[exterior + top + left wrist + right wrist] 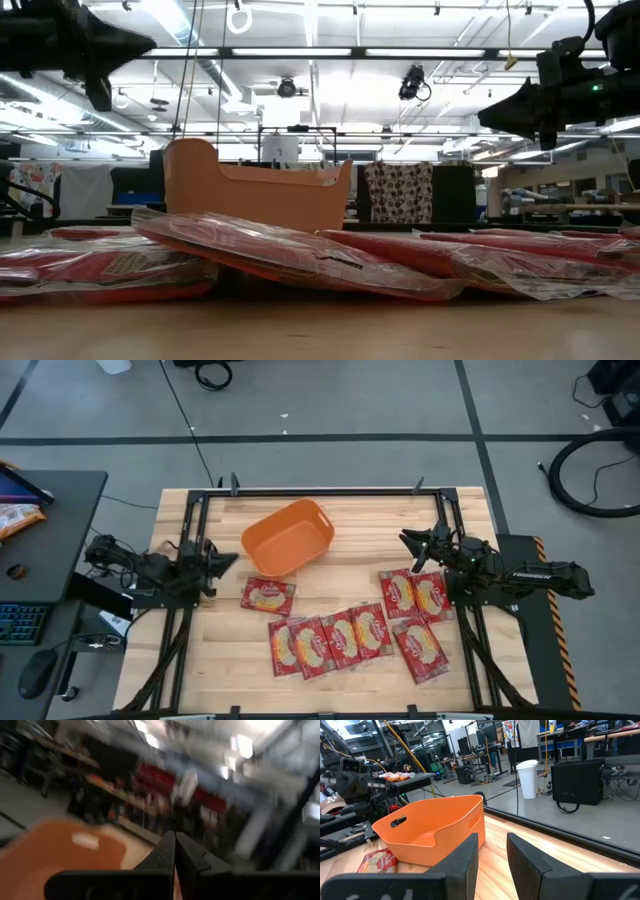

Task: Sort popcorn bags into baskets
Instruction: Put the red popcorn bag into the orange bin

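Looking straight down, the orange basket (pixel 288 537) sits tilted near the far middle of the wooden table (pixel 225 660), and nothing red lies inside it. All the popcorn bags (pixel 330 635) are out on the boards: one lone packet (pixel 268 596) just in front of the basket, an overlapping row of four at centre, and three more (pixel 418 595) clustered toward the right arm's side.

Left gripper (pixel 222 563) hangs at the table's left edge, pointed toward the basket; its wrist view shows the two dark fingers (pixel 165 856) pressed together with nothing between them, orange basket wall (pixel 60 852) blurred beneath. Right gripper (pixel 412 544) hovers over the far right part of the table, beyond the three-packet cluster; its wrist camera gives the fingers (pixel 465 857) standing apart, empty, the basket (pixel 432 827) ahead to the left and a single packet (pixel 377 861) beside its near corner.

Down at table height comes something the overhead cannot give: the bags (pixel 300 255) lie flat and glossy in crinkled wrap, piled over one another, with the basket (pixel 255 195) rising behind them. Both arms hang well above the packets here, touching none.
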Tool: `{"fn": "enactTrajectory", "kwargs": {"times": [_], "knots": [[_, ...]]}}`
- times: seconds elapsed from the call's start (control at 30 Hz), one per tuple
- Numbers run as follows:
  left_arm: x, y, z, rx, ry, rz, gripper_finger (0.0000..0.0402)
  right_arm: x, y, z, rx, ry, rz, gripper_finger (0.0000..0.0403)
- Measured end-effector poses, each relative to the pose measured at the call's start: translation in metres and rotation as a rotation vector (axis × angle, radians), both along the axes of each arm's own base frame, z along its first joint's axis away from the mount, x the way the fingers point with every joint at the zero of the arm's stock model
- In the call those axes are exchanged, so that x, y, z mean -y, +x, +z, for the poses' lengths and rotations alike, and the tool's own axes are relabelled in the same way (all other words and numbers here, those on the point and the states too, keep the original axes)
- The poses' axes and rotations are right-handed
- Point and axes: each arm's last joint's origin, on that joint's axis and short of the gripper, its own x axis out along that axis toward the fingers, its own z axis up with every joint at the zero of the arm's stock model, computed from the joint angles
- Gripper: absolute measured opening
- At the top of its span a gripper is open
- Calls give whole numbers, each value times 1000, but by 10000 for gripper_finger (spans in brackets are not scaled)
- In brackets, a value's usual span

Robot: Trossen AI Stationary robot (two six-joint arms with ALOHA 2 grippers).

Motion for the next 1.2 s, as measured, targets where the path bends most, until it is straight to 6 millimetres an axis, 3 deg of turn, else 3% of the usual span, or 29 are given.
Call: {"fn": "enactTrajectory", "kwargs": {"times": [0.33,0.6,0.73,0.83,1.0,1.1,1.2], "knots": [[-2,-3,8,37,70,57,9,0,0,0,3,-1,0,107],[-2,-3,8,58,17,39,9,0,-1,8,69,-41,-10,107],[-2,-3,8,77,-24,14,9,0,-2,19,168,-87,-4,107],[2,-2,11,78,43,-96,9,-2,-2,25,241,-82,53,107],[8,7,25,-67,66,-249,9,-6,-2,32,308,-125,207,107],[15,21,30,-200,129,-274,9,-9,-2,37,352,-162,298,107],[23,39,35,-322,248,-288,9,-9,-2,41,399,-184,278,107]]}}
